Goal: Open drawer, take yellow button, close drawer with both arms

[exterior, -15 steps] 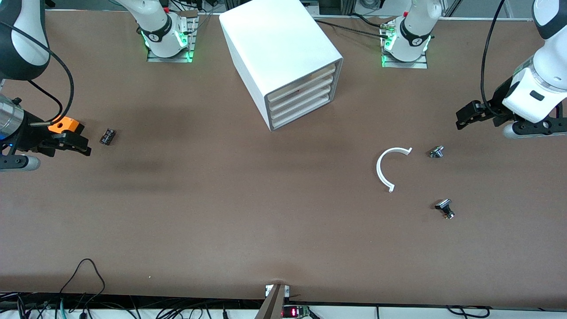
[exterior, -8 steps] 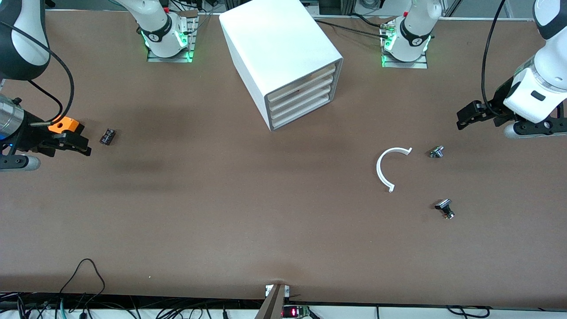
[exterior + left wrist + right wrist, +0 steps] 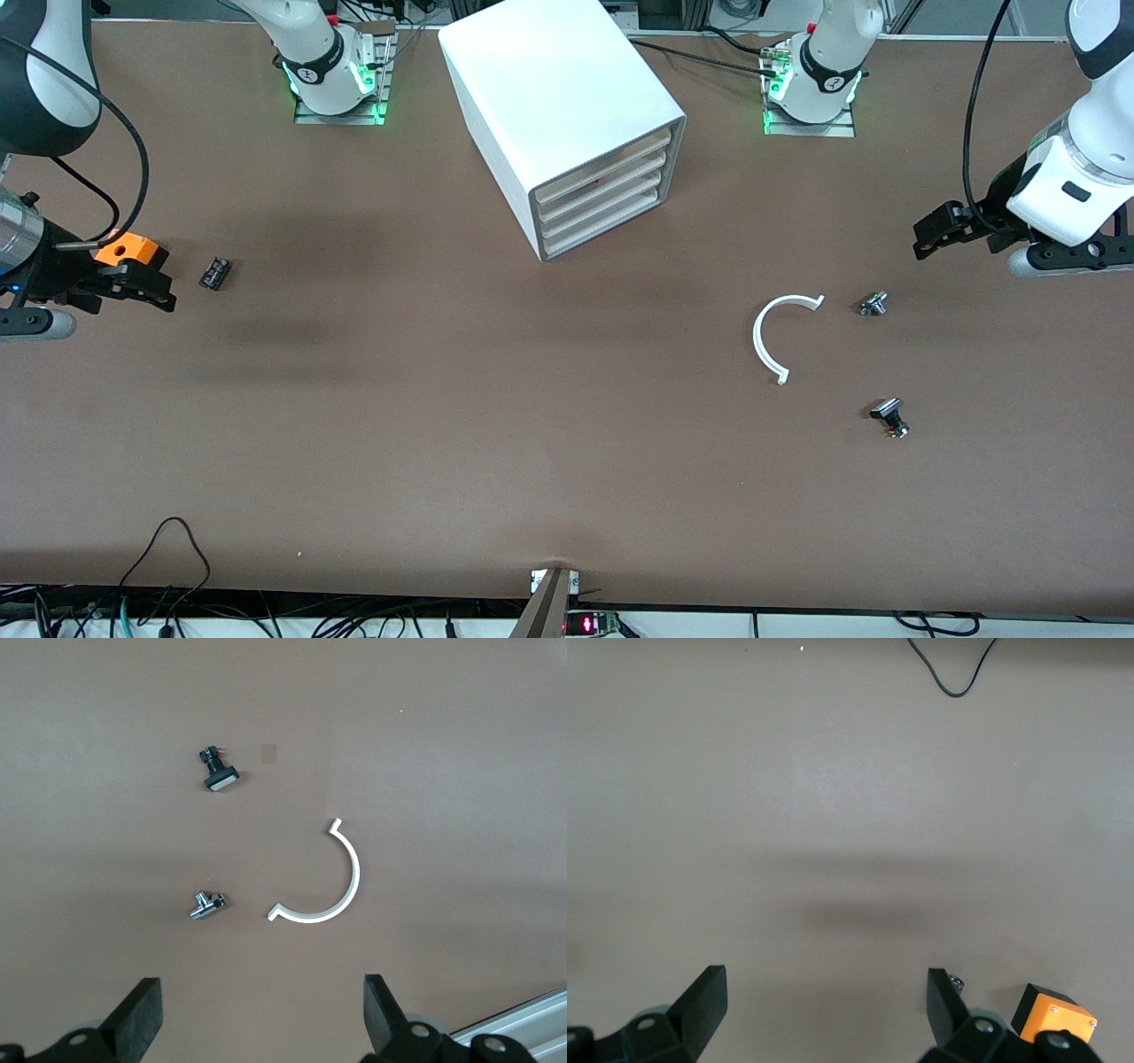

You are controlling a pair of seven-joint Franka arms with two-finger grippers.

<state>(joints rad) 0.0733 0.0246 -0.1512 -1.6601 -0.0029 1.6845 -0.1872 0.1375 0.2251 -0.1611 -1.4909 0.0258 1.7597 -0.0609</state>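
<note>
The white cabinet point(image 3: 567, 97) stands at the middle of the table near the arm bases. Its top drawer point(image 3: 611, 159) and the three below it are shut. The button is hidden. My right gripper point(image 3: 159, 291) hangs open and empty over the right arm's end of the table, above the orange cube point(image 3: 131, 250). In the right wrist view its fingers point(image 3: 704, 997) are wide apart over bare table. My left gripper point(image 3: 923, 237) hangs open and empty over the left arm's end. In the left wrist view its fingers point(image 3: 142, 1014) are spread above a silver knob point(image 3: 207, 904).
A white half-ring point(image 3: 772, 337), a silver knob point(image 3: 873, 304) and a black knob point(image 3: 889, 415) lie toward the left arm's end. A small black part point(image 3: 214, 272) lies beside the orange cube point(image 3: 1056, 1014). Cables run along the table edge nearest the front camera.
My right gripper has drifted slightly upward. The left arm and the objects have not visibly moved.
</note>
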